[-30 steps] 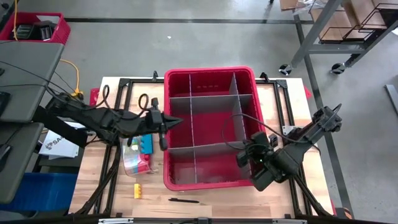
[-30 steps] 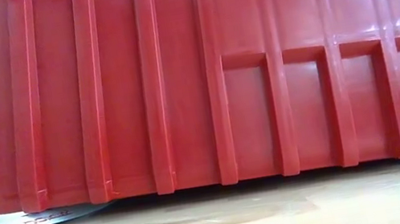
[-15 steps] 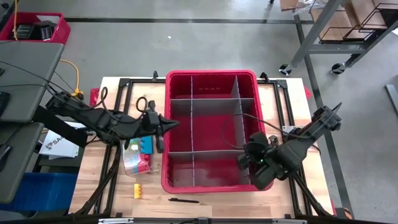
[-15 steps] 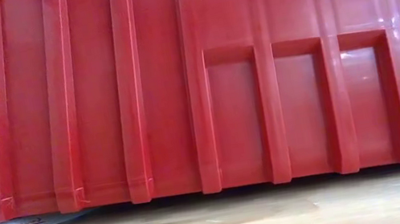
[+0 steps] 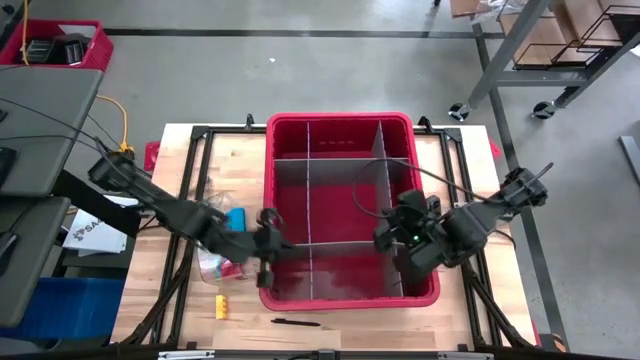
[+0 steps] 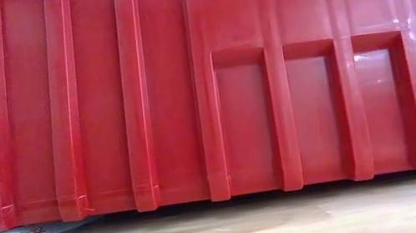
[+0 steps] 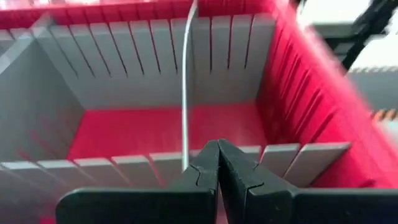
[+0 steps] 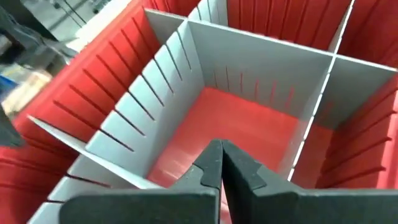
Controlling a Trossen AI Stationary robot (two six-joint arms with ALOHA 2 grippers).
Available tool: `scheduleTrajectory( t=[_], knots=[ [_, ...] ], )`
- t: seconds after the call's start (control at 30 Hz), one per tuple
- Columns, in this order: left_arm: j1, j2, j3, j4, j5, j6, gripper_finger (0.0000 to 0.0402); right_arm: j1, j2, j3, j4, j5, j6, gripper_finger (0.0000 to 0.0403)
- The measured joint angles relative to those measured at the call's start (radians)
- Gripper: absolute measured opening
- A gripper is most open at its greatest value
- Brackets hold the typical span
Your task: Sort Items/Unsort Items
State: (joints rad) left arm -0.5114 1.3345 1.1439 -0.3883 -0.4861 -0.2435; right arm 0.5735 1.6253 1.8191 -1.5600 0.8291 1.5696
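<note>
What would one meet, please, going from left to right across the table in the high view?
Yellow block → left tool at the bin's left wall → red bin → right tool over the bin's right side.

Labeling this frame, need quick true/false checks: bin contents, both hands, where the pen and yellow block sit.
1. Both hands are shut. True: left hand and right hand have jaws together, holding nothing.
2. The compartments seen by the wrist cameras hold blocks. False: those sections of the bin show bare floors.
3. The pen lies inside the bin. False: it lies on the table in front of the bin.
4. The yellow block sits on the table, left of the bin. True.
</note>
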Motion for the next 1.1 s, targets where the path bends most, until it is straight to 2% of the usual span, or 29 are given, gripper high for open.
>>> scheduleTrajectory(
  t=[0.13, 0.3, 0.47, 0.6, 0.9, 1.1],
  knots=[
    [-0.032, 0.104, -0.003, -0.010, -0.073, -0.076, 0.0000, -0.005, 0.060, -0.001, 0.000, -0.028, 0.000, 0.0000],
    [-0.080, 0.155, -0.003, 0.001, -0.237, -0.175, 0.0000, -0.005, 0.162, -0.002, 0.006, -0.049, 0.026, 0.0000],
    [-0.122, 0.094, 0.035, 0.110, -0.292, -0.126, 0.0000, -0.005, 0.168, -0.001, 0.081, -0.016, 0.044, 0.0000],
    [-0.148, 0.063, 0.043, 0.101, -0.455, -0.100, 0.0000, -0.007, 0.194, -0.001, 0.083, 0.011, 0.057, 0.0000],
    [-0.165, 0.148, -0.039, 0.063, -0.598, -0.428, 0.0000, -0.011, 0.319, -0.002, 0.048, 0.027, 0.137, 0.0000],
    [-0.165, 0.250, -0.060, 0.037, -0.624, -0.593, 0.0000, -0.013, 0.412, 0.003, 0.024, 0.028, 0.233, 0.0000]
  ],
)
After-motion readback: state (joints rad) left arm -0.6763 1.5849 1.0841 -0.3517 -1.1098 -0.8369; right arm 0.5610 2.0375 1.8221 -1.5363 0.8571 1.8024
